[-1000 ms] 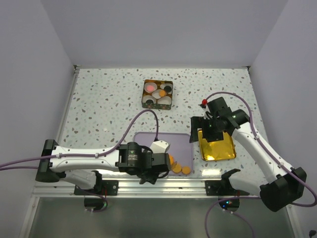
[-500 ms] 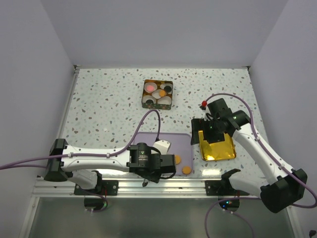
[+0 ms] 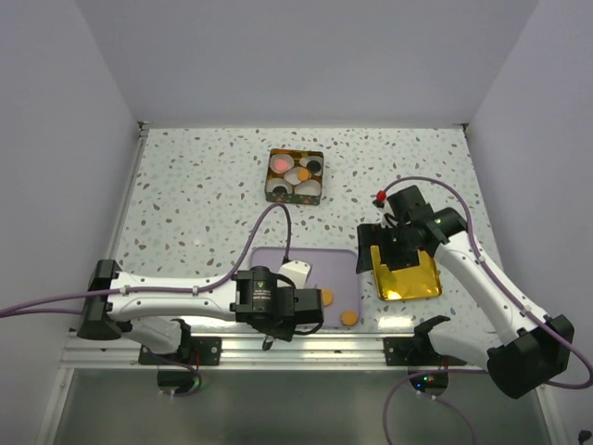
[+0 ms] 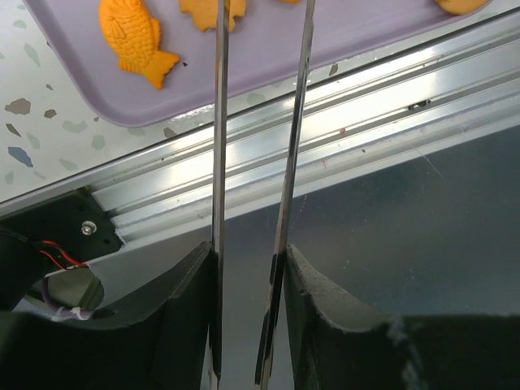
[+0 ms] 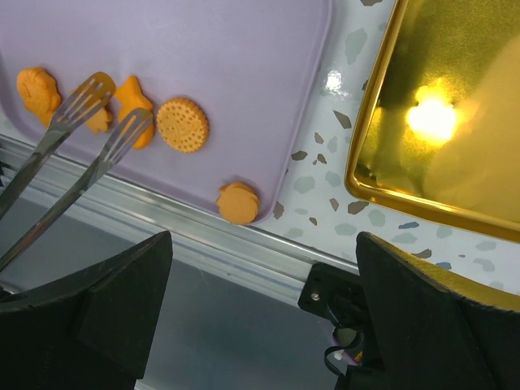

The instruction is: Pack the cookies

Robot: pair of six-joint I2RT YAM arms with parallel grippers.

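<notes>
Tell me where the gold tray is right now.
In the top view, the gold tray lies flat on the right side of the table, just right of the purple tray and close to the near edge.

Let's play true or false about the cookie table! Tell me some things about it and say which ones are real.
1. The left gripper holds metal tongs. True.
2. The gold tray is full of cookies. False: none show in it.
3. A fish-shaped cookie lies on the purple tray. True.
4. The right gripper is squeezing a cookie. False: it is open and holds nothing.
</notes>
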